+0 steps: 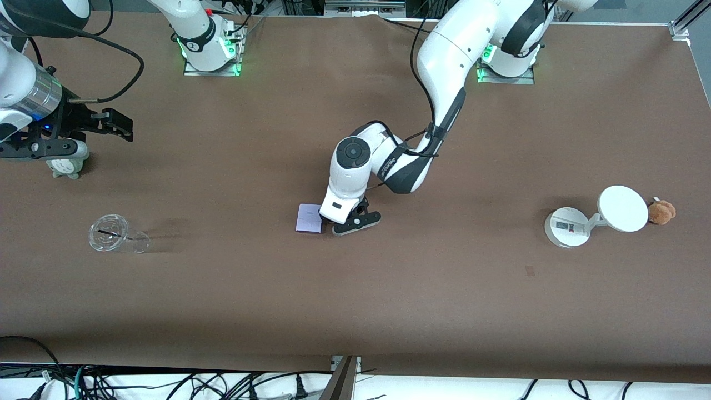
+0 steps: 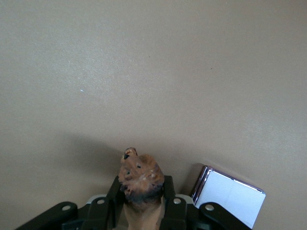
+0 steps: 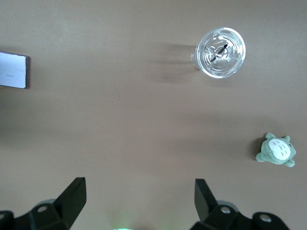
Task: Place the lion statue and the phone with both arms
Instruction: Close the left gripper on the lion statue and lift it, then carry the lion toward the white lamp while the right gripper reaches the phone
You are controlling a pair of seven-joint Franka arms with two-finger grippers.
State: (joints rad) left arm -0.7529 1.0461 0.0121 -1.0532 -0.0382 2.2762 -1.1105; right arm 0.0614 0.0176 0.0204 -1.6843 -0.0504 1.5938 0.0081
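Note:
The lion statue [image 2: 140, 175], a small reddish-brown figurine with a darker end, sits between the fingers of my left gripper [image 2: 141, 187], which is shut on it. In the front view the left gripper [image 1: 335, 221] is low over the middle of the table and its hand hides the statue. The phone [image 1: 309, 218], a flat pale lavender rectangle, lies flat on the table right beside that gripper, toward the right arm's end; it also shows in the left wrist view [image 2: 230, 196] and the right wrist view [image 3: 13, 70]. My right gripper [image 1: 119, 125] is open and empty, held high near the right arm's end [image 3: 139, 191].
A clear plastic cup [image 1: 111, 233] stands upright and a small green plush [image 1: 68, 166] sits below the right gripper. A white round-based stand with a disc [image 1: 566, 226] and a fluffy tan plush toy [image 1: 662, 211] are toward the left arm's end.

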